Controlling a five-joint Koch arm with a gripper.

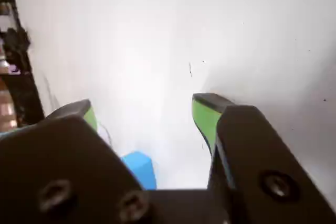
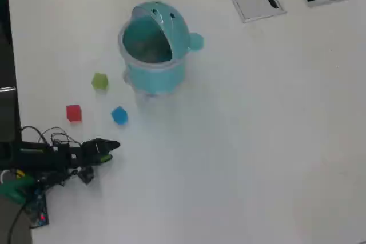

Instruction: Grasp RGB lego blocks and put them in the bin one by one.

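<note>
Through the wrist view I see my gripper (image 1: 144,116) spread wide, its two green-padded jaws well apart with nothing but bare white table (image 1: 173,35) between them. The blue block (image 1: 139,168) peeks out low in the frame, just under the gripper body and nearer the left jaw, not yet between the tips.

From the overhead view the gripper (image 2: 113,145) sits at the end of the dark arm (image 2: 51,155), empty. The blue block (image 2: 119,115) lies near, just beyond its tip; the red block (image 2: 74,112) is off to the left of that, and the yellowish-green block (image 2: 100,80) further on. The teal bin (image 2: 153,70) stands beyond all three, lid tipped open.

I judge I'm at the approach for the first pick: next I need to reach forward, centre the jaws over the blue block, then descend and close.
</note>
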